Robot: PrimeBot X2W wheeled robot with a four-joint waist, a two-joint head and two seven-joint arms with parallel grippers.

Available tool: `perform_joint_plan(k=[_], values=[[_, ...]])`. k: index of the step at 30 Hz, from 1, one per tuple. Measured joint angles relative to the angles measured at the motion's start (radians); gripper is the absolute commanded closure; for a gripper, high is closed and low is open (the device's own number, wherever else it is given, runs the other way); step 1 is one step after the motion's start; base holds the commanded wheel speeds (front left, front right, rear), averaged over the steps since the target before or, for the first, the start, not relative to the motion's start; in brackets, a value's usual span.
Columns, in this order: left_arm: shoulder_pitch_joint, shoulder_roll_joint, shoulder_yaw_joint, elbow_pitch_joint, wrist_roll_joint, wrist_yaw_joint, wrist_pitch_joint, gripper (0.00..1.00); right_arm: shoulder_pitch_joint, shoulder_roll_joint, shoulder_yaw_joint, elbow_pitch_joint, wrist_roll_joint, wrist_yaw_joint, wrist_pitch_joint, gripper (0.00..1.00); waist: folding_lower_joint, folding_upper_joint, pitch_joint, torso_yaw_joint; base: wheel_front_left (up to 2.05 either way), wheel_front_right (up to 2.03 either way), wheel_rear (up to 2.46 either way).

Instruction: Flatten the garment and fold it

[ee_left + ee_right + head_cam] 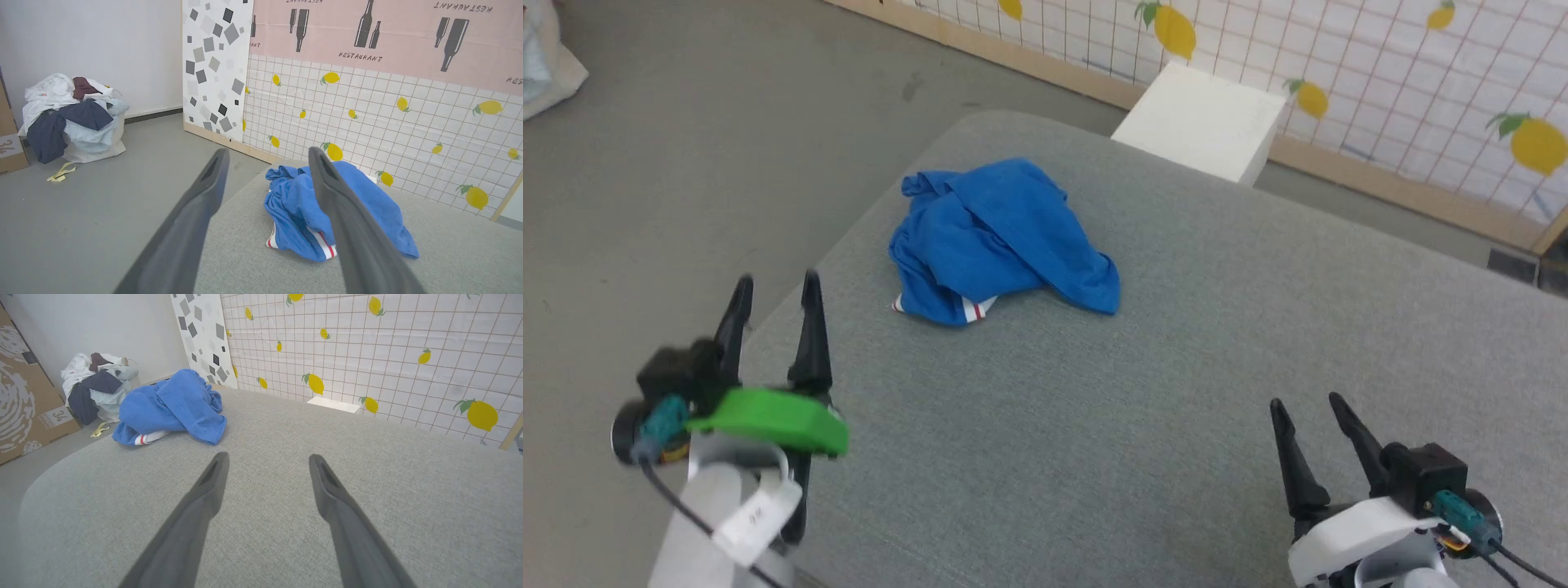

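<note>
1. The garment (1001, 237) is lying crumpled in a blue heap on the grey padded surface (1192, 351), with a red-striped white edge peeking out beneath it.
2. I am holding my left gripper (777, 279) spread wide and empty at the surface's near left edge, apart from the garment.
3. I am holding my right gripper (1305, 401) wide and empty too, over bare padding, well apart from the garment.

crumpled garment (171, 406) beyond spread claw (267, 467)

Garment (1001, 237) lies on the cushion (1094, 425), ahead of the left gripper (777, 279) and a touch right, well ahead-left of the right gripper (1305, 402). Box (1201, 122) beyond the cushion's far edge.
</note>
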Motion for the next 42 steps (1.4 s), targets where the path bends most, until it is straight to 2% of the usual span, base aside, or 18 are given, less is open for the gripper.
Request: perform_joint_plan(k=[7, 12, 18, 28, 31, 39, 40, 41, 42], values=[[-0.238, 0.067, -0.055, 0.113, -0.127, -0.012, 0.056, 0.00, -0.015, 0.000, -0.043, -0.085, -0.070, 0.000, 0.054, 0.00, 0.0000, 0.0000, 0.082, -0.027, 0.00, 0.00, 0.00], [-0.389, 0.128, -0.064, 0.237, -0.251, -0.013, 0.189, 0.00, -0.041, 0.000, -0.063, -0.168, -0.112, 0.000, 0.102, 0.00, 0.0001, 0.0000, 0.159, -0.054, 0.00, 0.00, 0.00], [-0.542, 0.195, -0.017, 0.397, -0.370, -0.016, 0.372, 0.00, -0.055, 0.001, -0.114, -0.264, -0.151, 0.000, 0.144, 0.00, 0.0001, 0.0000, 0.264, -0.103, 0.00, 0.00, 0.00], [-0.675, 0.218, -0.010, 0.598, -0.478, -0.016, 0.675, 0.00, -0.054, 0.000, -0.176, -0.353, -0.175, 0.000, 0.172, 0.00, 0.0002, 0.0000, 0.416, -0.182, 0.00, 0.00, 0.00], [-0.686, 0.219, -0.019, 0.639, -0.483, -0.016, 0.730, 0.00, -0.054, 0.000, -0.181, -0.366, -0.178, 0.000, 0.175, 0.00, 0.0001, 0.0000, 0.450, -0.201, 0.00, 0.00, 0.00], [-0.686, 0.192, -0.059, 0.688, -0.493, -0.015, 0.797, 0.00, -0.054, 0.000, -0.192, -0.386, -0.179, 0.000, 0.179, 0.00, 0.0000, 0.0001, 0.508, -0.223, 0.00, 0.00, 0.00], [-0.686, 0.192, -0.060, 0.687, -0.493, -0.015, 0.798, 0.13, -0.054, 0.000, -0.192, -0.387, -0.179, 0.000, 0.179, 0.00, 0.0000, 0.0001, 0.510, -0.223, 0.00, 0.00, 0.00], [-0.686, 0.192, -0.062, 0.686, -0.493, -0.015, 0.797, 0.62, -0.054, 0.000, -0.193, -0.388, -0.180, 0.000, 0.179, 0.00, 0.0000, 0.0001, 0.510, -0.222, 0.00, 0.00, 0.00], [-0.685, 0.192, -0.065, 0.685, -0.493, -0.015, 0.793, 1.00, -0.054, 0.000, -0.192, -0.388, -0.180, 0.000, 0.180, 0.00, 0.0000, 0.0001, 0.510, -0.220, 0.00, 0.00, 0.00]])
